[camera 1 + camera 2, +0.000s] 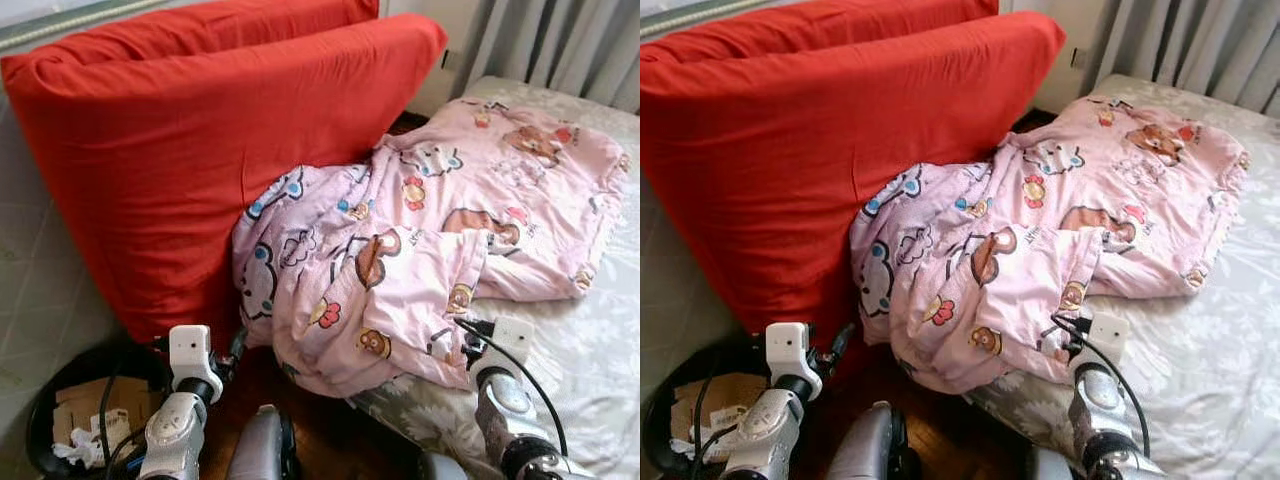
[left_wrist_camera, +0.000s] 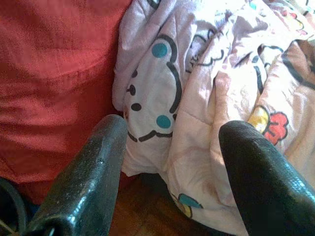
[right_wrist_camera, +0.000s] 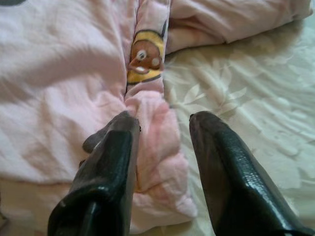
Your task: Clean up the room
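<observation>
The big red cushion (image 1: 180,150) leans up like a wall on the left, touching the crumpled pink blanket (image 1: 400,250) — no gap between them. A black bin (image 1: 60,400) sits low beside it. The pale bedsheet (image 1: 590,350) on the right lies flat and bare — easy to reach.

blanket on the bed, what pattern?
Pink blanket printed with cartoon characters and flowers; clearest in the left eye view.

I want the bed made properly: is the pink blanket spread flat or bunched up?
Bunched up. The pink blanket lies crumpled in folds, one end hanging off the bed against the red cushion.
</observation>
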Motion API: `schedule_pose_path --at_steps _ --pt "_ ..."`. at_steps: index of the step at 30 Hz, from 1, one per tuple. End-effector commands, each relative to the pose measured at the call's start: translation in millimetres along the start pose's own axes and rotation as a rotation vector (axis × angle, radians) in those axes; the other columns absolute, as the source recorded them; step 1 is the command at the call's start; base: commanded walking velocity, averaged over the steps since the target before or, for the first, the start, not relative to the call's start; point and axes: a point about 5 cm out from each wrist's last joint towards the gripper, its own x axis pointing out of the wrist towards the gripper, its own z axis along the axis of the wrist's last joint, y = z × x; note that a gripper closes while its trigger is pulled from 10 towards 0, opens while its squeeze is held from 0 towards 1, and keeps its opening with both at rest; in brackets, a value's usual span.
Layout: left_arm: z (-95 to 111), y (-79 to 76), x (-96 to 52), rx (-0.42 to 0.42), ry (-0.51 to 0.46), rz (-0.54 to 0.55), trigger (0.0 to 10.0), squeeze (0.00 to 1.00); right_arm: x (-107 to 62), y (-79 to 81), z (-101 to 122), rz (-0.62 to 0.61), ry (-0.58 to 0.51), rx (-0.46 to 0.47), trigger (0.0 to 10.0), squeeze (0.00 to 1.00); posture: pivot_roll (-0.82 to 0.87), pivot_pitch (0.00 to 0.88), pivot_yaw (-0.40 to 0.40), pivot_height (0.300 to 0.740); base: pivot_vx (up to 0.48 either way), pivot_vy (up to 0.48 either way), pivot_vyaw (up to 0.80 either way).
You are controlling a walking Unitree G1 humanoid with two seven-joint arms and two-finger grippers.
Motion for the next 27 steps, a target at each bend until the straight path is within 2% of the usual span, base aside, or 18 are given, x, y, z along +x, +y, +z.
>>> schedule_pose_path --at_steps 1,11,18,19,23,27 --pt "-4 3.0 -4.3 0.002 0.023 0.000 10.0 0.00 -1.3 0.1 -5 0.002 0.019 0.000 10.0 0.00 0.16 0.132 0.024 0.571 0.000 0.000 0.00" --pt "-2 1.3 -5.7 0.020 0.008 -0.024 10.0 0.00 -2.3 6.5 -9 0.033 0.043 -0.017 10.0 0.00 0.16 0.156 0.034 0.571 0.000 0.000 0.00" --pt "5 -1.2 -3.3 0.029 -0.021 -0.044 10.0 0.00 1.1 13.5 0 0.081 0.033 -0.009 10.0 0.00 0.16 0.158 0.037 0.571 0.000 0.000 0.00" --pt "9 -1.8 -0.8 0.029 -0.038 -0.044 10.0 0.00 3.3 17.5 8 0.103 0.012 -0.003 10.0 0.00 0.17 0.153 0.034 0.571 0.000 0.000 0.00" --pt "11 -1.8 0.4 0.030 -0.046 -0.043 10.0 0.00 5.0 20.4 16 0.115 -0.020 -0.002 10.0 0.00 0.17 0.152 0.034 0.571 0.000 0.000 0.00" --pt "12 -1.0 -0.3 0.031 -0.048 -0.038 10.0 0.00 6.1 23.2 28 0.144 -0.089 0.032 10.0 0.00 0.17 0.149 0.034 0.571 0.267 0.000 0.00"
